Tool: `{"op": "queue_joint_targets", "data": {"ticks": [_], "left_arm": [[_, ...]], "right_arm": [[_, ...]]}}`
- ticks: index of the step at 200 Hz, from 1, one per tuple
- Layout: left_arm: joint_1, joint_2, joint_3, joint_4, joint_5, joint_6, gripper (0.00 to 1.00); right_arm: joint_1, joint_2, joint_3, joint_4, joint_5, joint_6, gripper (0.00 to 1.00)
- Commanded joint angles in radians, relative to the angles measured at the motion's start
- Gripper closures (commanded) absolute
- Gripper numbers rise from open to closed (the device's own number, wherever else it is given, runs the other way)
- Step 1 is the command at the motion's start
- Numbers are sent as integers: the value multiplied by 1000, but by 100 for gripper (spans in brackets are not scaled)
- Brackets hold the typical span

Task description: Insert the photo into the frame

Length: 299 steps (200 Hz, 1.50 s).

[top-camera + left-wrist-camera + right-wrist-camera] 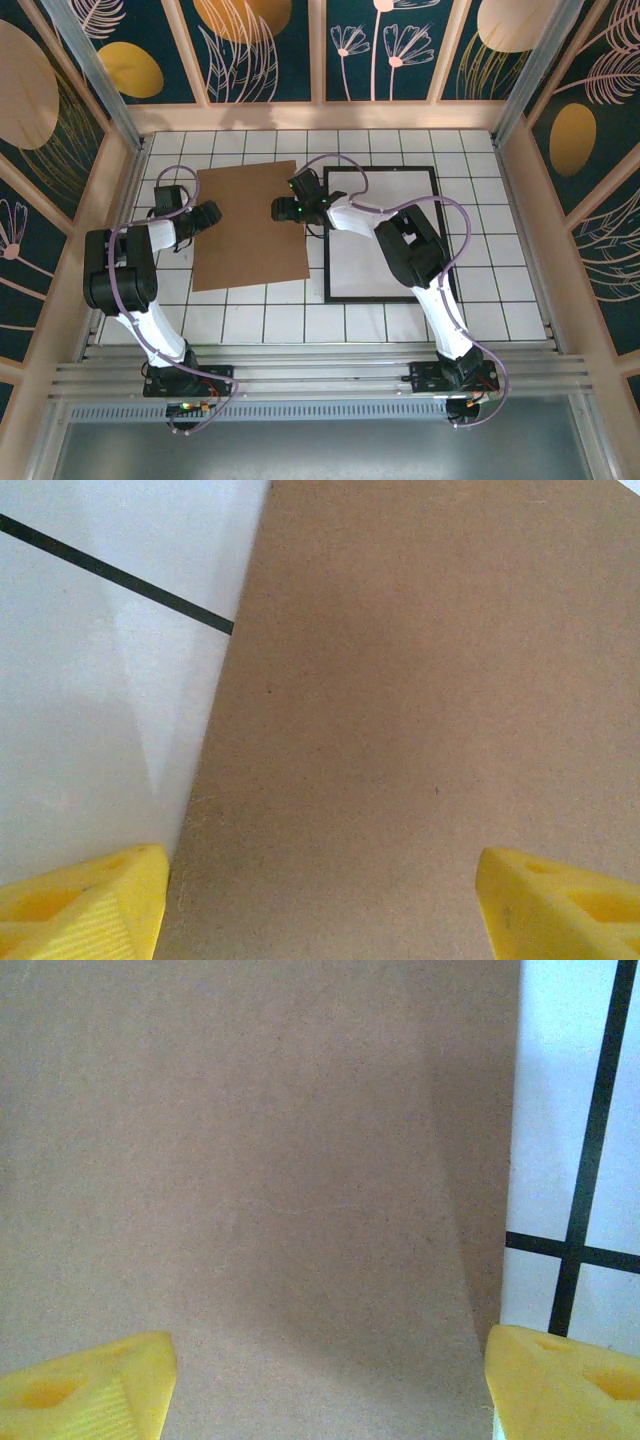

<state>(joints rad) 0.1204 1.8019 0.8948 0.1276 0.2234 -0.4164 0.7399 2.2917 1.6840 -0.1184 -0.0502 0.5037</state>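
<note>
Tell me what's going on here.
Both arms are working at the brown board, which lies flat on the tiled table. The left pincer is at the board's left edge and the right pincer at its right edge. Both are open, with the board below their fingers. The black frame lies flat just to the right of the board.

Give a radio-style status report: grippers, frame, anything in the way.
Left gripper open over left edge of brown board. Right gripper open over its right edge. Frame flat, right of board, apart. Right arm crosses over frame.
</note>
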Motion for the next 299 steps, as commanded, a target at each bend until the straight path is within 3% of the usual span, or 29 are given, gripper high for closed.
{"op": "queue_joint_targets", "data": {"ticks": [1,90,163,225,257,299], "left_arm": [[-28,19,-17,-6,34,-22,20],[-28,18,-7,-25,-4,-27,18],[-29,18,-8,-26,-2,-28,18],[-28,24,-11,-21,11,-30,18],[-28,24,-29,11,72,-50,18],[-29,-25,-85,102,192,-131,20]], "right_arm": [[4,-31,1,-4,-25,-15,19],[6,-106,-7,-58,12,-74,19],[7,-11,35,-102,47,-78,20],[10,40,43,-85,-16,-52,22],[10,32,23,-18,-121,-26,22],[0,15,8,25,-160,6,23]]}}
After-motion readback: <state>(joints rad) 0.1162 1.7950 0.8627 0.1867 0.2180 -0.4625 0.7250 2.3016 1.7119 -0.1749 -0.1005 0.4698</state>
